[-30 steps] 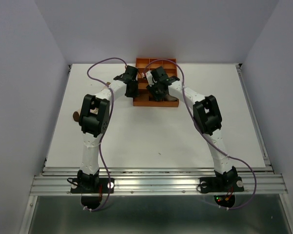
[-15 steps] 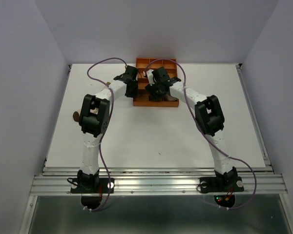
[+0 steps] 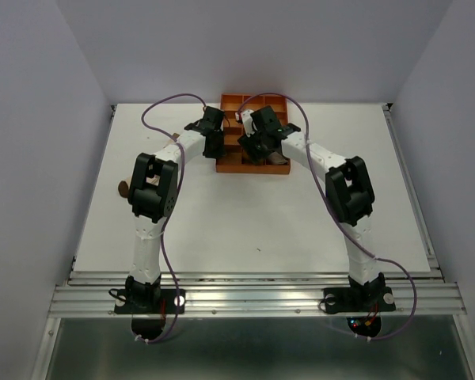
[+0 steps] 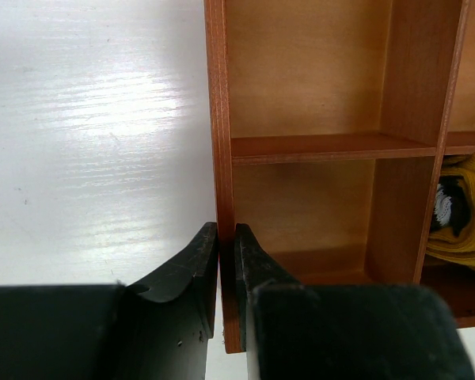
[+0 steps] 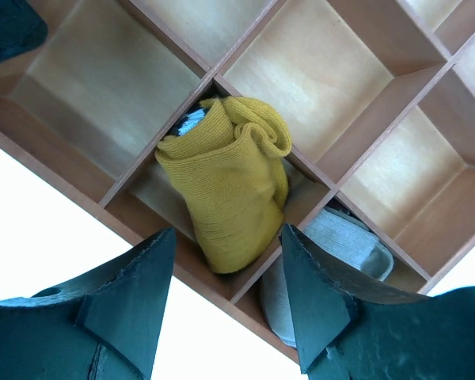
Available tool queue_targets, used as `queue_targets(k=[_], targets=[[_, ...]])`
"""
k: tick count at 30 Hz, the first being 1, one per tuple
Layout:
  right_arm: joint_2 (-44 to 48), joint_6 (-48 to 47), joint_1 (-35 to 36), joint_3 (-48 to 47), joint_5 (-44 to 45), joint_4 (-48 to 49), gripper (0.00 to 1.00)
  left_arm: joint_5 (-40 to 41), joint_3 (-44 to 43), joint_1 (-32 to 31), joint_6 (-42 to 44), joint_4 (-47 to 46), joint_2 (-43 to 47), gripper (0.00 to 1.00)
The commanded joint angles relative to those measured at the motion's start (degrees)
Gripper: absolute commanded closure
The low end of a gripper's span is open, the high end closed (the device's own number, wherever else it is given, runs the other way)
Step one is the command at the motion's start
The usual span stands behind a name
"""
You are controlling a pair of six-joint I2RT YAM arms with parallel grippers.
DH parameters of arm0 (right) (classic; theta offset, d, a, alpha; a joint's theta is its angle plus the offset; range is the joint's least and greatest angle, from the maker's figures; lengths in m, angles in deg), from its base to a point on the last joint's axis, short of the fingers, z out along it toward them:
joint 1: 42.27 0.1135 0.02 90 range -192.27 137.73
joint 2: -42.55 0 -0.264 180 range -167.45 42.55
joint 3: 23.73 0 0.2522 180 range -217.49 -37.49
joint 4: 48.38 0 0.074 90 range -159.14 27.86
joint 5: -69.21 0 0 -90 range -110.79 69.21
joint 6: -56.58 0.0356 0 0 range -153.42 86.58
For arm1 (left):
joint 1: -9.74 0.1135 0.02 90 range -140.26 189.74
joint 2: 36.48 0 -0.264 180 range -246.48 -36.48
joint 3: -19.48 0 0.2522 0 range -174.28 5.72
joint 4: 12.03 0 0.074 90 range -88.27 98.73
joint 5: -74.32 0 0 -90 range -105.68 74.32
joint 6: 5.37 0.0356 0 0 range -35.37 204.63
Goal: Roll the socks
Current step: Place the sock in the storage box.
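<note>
Top external: right arm (image 3: 350,190), elbow farther right than a second ago; left arm (image 3: 152,190) unmoved. Right tool (image 3: 252,150) over the orange tray (image 3: 253,98) at the far side of the surface (image 3: 222,229).
Left wrist: left tool (image 4: 226,237) pinched tight on the tray's left wall; mustard sock (image 4: 469,207) in a neighbouring compartment.
Right wrist: right tool's fingers spread apart, gripping nothing, either side of the rolled mustard sock; grey sock (image 5: 332,241) in the next compartment.

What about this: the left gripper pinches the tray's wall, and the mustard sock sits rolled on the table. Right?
Not quite. The right wrist view shows the mustard sock rolled inside a compartment of the tray, not on the table. The left gripper does pinch the tray's wall.
</note>
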Motion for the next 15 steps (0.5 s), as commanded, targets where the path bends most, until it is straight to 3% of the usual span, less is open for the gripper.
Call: queue_targets(k=[1, 15], targets=[[2.92, -1.13, 0.53, -0.17, -1.53, 2.22, 0.38, -1.56, -2.28, 0.27, -1.7, -1.54, -1.14, 1.0], [-1.29, -3.85, 0.53, -2.8, -7.08, 6.35, 0.46, -3.76, -2.36, 0.36, -1.61, -1.54, -1.58, 1.0]])
